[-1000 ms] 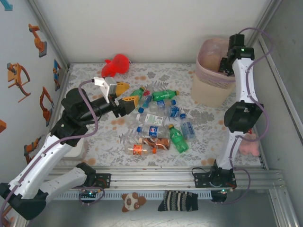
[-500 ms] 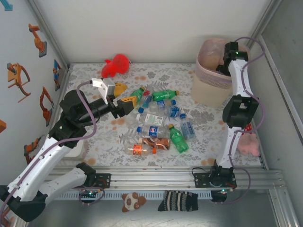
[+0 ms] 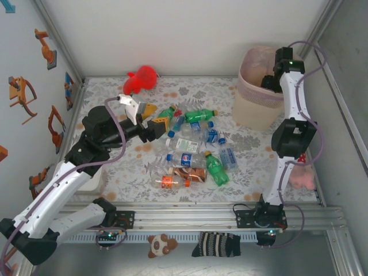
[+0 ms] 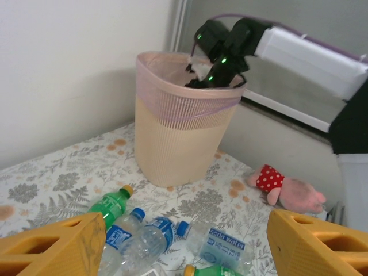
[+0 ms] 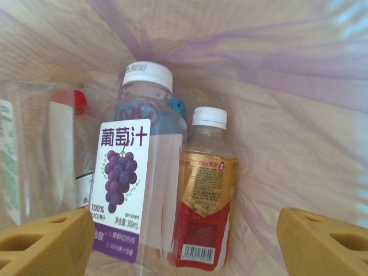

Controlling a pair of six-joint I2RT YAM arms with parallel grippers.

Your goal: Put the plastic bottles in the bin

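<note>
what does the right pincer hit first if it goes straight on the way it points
Most likely the grape juice bottle in the bin, straight ahead of the right pincer; depth is unclear.

Rt wrist view: juice bottle [image 5: 137, 172] w/ white cap had a label reading "葡萄汁", "100%" and "300mL" by a grape pic. Red-label bottle [image 5: 204, 201] beside it bore a barcode; other print unreadable. Top view: blue-label bottle [image 3: 185, 159], round logo, wording blurred.
</note>
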